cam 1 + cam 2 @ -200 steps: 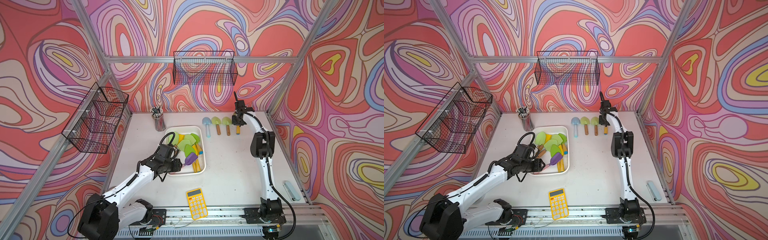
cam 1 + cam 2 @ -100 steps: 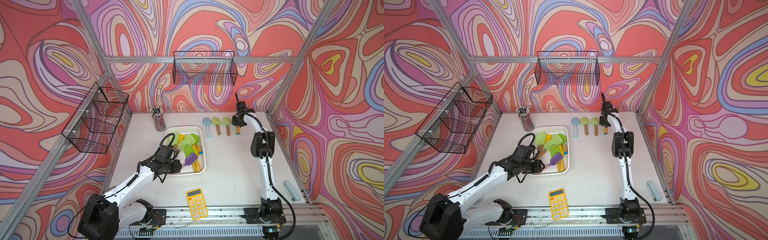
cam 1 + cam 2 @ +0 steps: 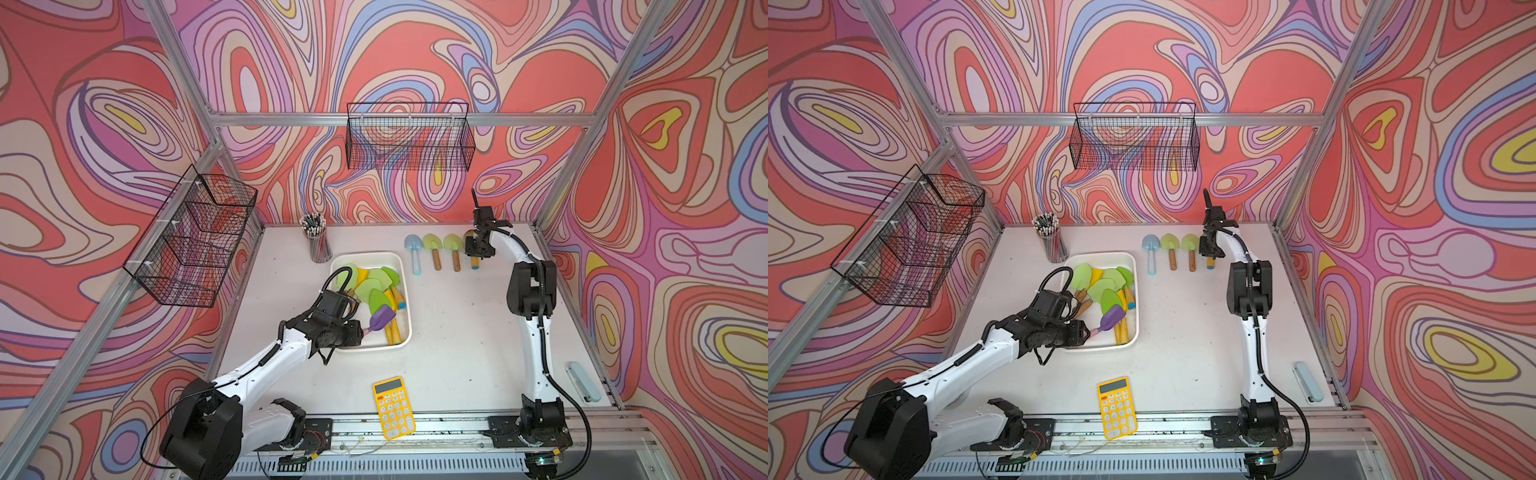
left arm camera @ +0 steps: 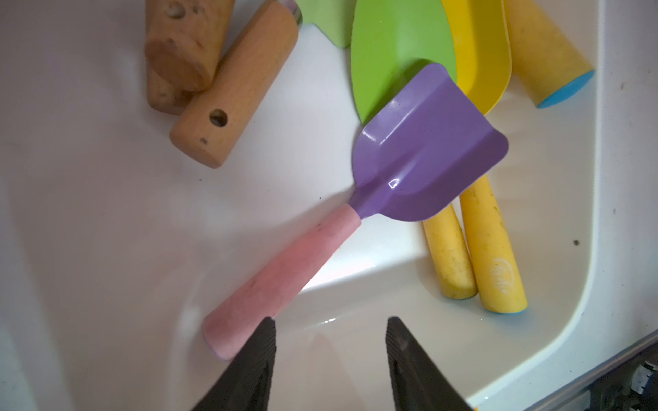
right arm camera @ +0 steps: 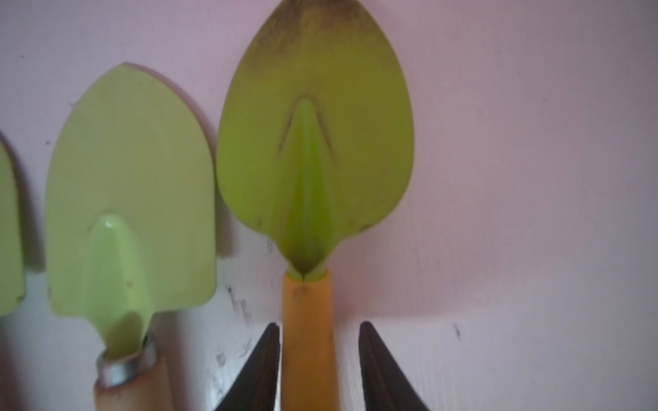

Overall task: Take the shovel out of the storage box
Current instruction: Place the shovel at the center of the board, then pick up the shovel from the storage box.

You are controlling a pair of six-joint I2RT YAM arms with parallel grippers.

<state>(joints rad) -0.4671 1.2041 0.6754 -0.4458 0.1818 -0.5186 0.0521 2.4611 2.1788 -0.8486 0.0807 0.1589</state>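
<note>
Four shovels (image 3: 432,243) lie out on the table (image 3: 457,332), many wait in the storage box (image 3: 408,299) — your left claw (image 4: 331,320) and right claw (image 5: 318,323) are spread.

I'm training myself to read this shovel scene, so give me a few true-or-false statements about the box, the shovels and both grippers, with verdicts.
1. The purple shovel lies inside the storage box. True.
2. The left gripper is clamping the purple shovel. False: its jaws stand open and the pink handle's end lies beside one jaw.
3. A row of shovels, four in all, lies on the table outside the box. True.
4. The right gripper hovers over the calculator. False: its jaws straddle the handle of a green shovel in that row.
5. The calculator lies outside the box. True.
</note>
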